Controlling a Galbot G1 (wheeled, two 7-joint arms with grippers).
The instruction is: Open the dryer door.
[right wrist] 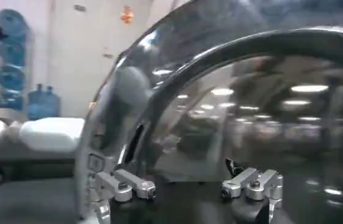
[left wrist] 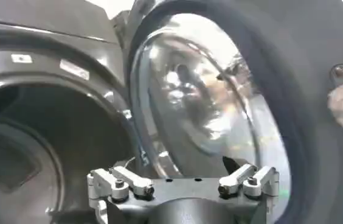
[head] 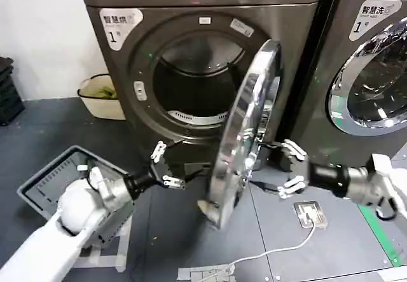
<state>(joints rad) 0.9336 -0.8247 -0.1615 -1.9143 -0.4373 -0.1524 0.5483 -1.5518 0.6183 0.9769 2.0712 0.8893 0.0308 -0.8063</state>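
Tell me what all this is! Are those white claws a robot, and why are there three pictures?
Yes, it is a robot with two arms. Each arm ends in a claw called an end effector. The big picture comes from a camera on the robot's head, looking down. The other two come from small cameras on its wrists, so they look very close up.

The dark machine is a dryer. Its round shiny door is swung halfway open, and you can see the drum hole behind it. The left end effector is open, just inside the door, holding nothing. The right end effector is open too, on the door's outer side, also holding nothing. A grey basket sits on the floor at the left.
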